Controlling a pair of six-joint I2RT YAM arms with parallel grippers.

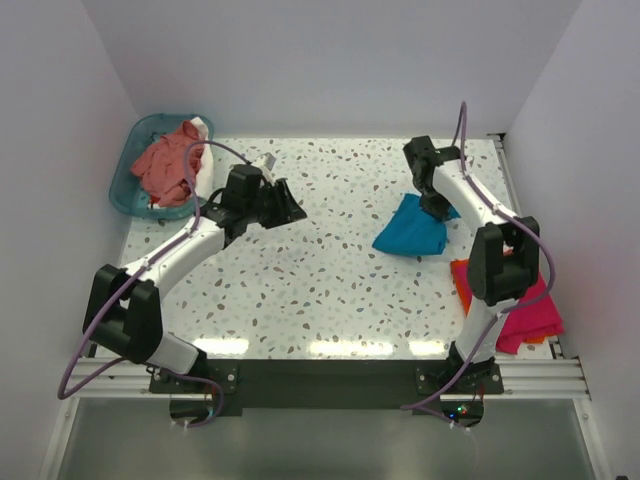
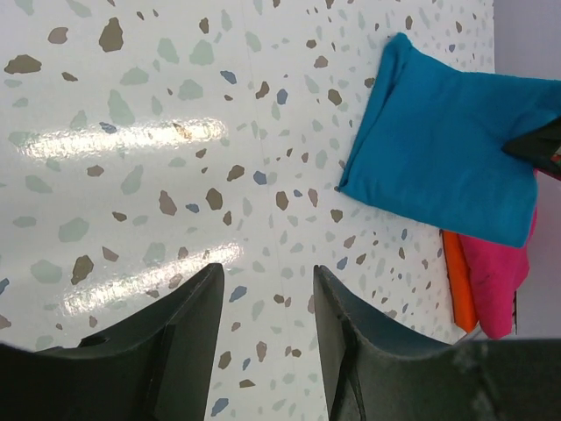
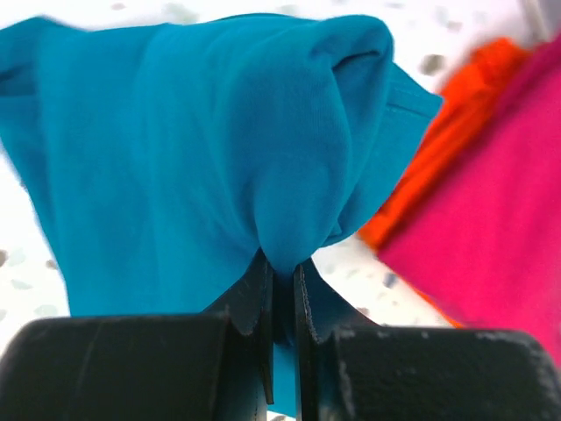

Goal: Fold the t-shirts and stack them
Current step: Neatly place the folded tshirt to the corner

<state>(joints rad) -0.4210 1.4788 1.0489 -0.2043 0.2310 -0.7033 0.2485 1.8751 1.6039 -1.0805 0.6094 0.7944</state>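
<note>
Above the speckled table point(image 1: 330, 270), right of centre, my right pincer point(image 3: 280, 267) clamps the folded teal t-shirt point(image 1: 410, 232); my left pincer point(image 2: 267, 285) hangs apart. So thin a pinch could let the folds spill.

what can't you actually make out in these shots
Top view: the right arm covers much of the magenta shirt and orange shirt, so how neatly they are stacked is hidden.
Top view: the white shirt lies mostly under the salmon shirt in the basket; what is beneath is hidden.
Right wrist: the teal shirt fills the blurred frame; layers pinched by the right gripper unclear.
</note>
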